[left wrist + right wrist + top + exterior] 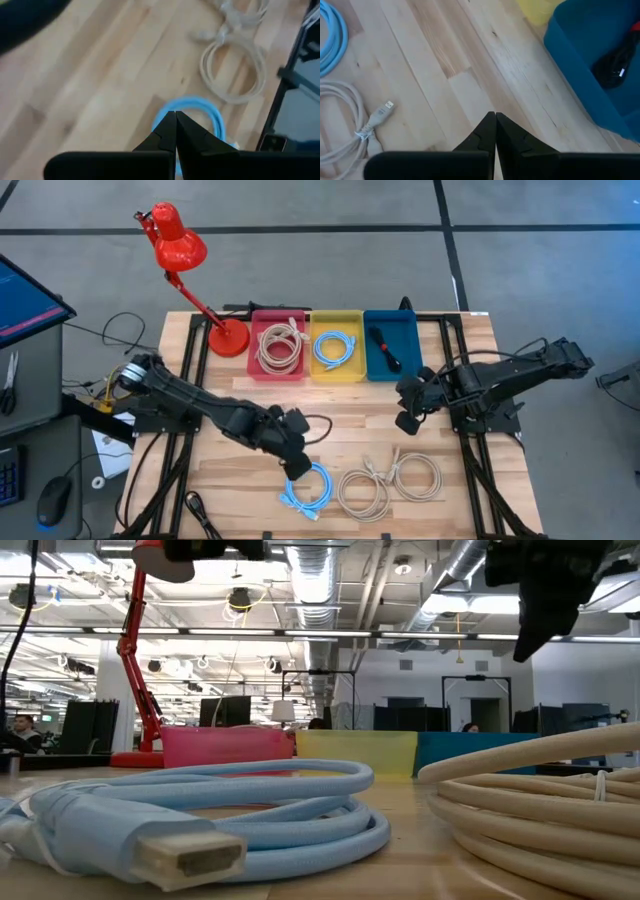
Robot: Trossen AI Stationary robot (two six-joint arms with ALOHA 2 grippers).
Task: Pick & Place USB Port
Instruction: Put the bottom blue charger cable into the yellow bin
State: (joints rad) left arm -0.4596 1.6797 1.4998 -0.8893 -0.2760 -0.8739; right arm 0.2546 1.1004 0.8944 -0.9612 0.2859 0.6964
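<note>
1. your left gripper (298, 470) is pinched shut and empty, its arm reaching across the table (240, 480) to hang high near the blue cable (308, 488).
2. your right gripper (408, 423) is closed too, holding nothing, near the blue bin (392, 345).
3. two beige cables (388, 483) lie beside the blue one.

Both robot arms are dark, almost black, made of thick round tubes joined by chunky knuckles. The left arm (200, 405) has a shiny silver round part near its base, with yellow and red wires beside it. The right arm (510, 372) looks black all over. Each arm ends in two flat, pointed black fingers (165, 132).
</note>
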